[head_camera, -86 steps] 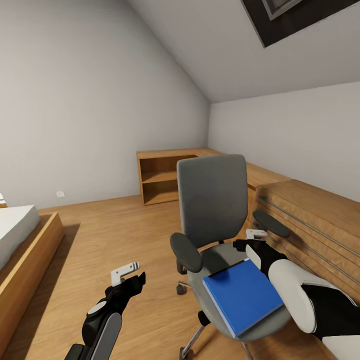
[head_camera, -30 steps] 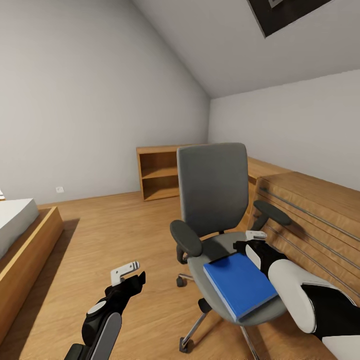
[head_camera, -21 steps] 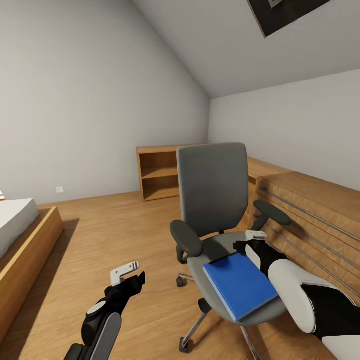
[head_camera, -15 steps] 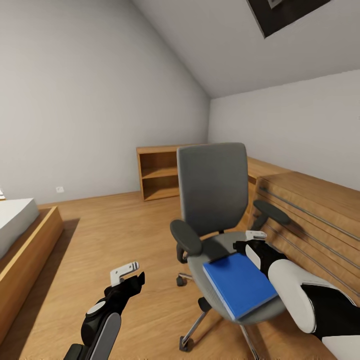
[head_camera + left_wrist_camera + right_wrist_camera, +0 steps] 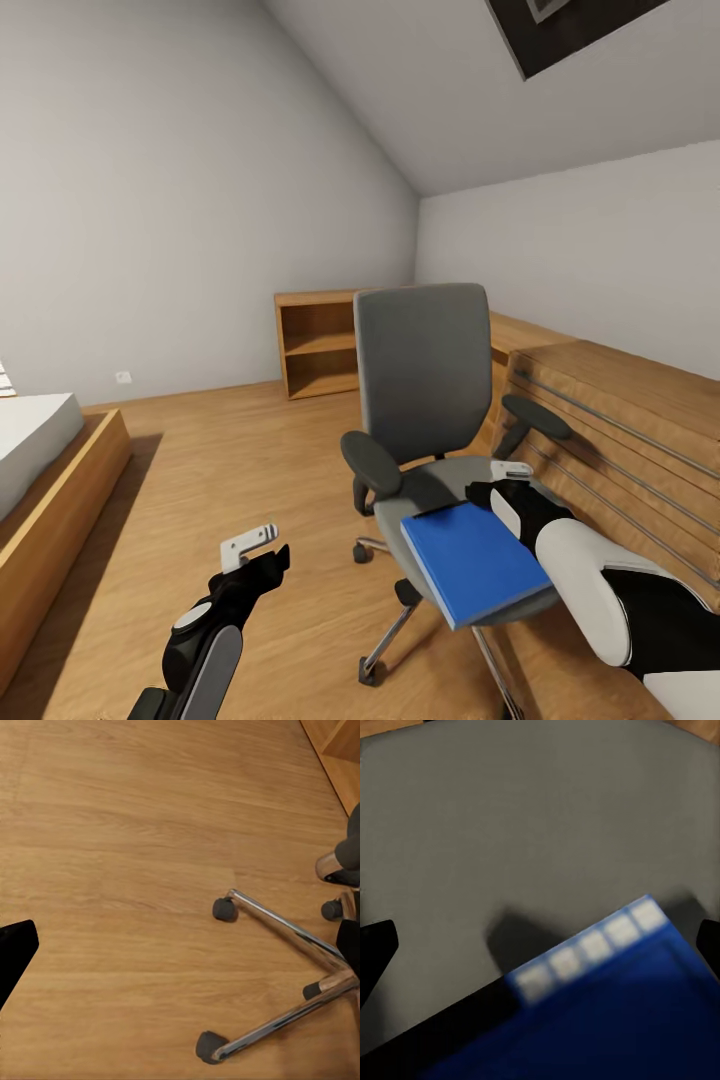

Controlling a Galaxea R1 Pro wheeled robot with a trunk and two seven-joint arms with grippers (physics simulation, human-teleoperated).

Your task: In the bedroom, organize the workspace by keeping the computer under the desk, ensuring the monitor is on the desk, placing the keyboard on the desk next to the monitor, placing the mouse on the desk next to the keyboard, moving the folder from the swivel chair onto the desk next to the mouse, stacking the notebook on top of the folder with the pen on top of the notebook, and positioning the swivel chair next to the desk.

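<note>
Right gripper (image 5: 500,480) poised above the seat by the far corner of the folder (image 5: 472,563), fingertips (image 5: 376,942) dark at both sides of the wrist view, parted wide, gripping nothing. Left gripper (image 5: 262,552) low over bare wood floor (image 5: 112,832), jaw width impossible to judge. One bright-blue flat rectangular folder, lying on the grey seat of one swivel chair (image 5: 425,375), near edge overhanging the seat front. Two black armrests, chrome star base (image 5: 285,937) with four casters seen from the left wrist. One low wooden shelf unit (image 5: 320,345) behind. Compared with half a second ago, chair and folder slightly shifted leftward in the head view, both grippers unchanged.
</note>
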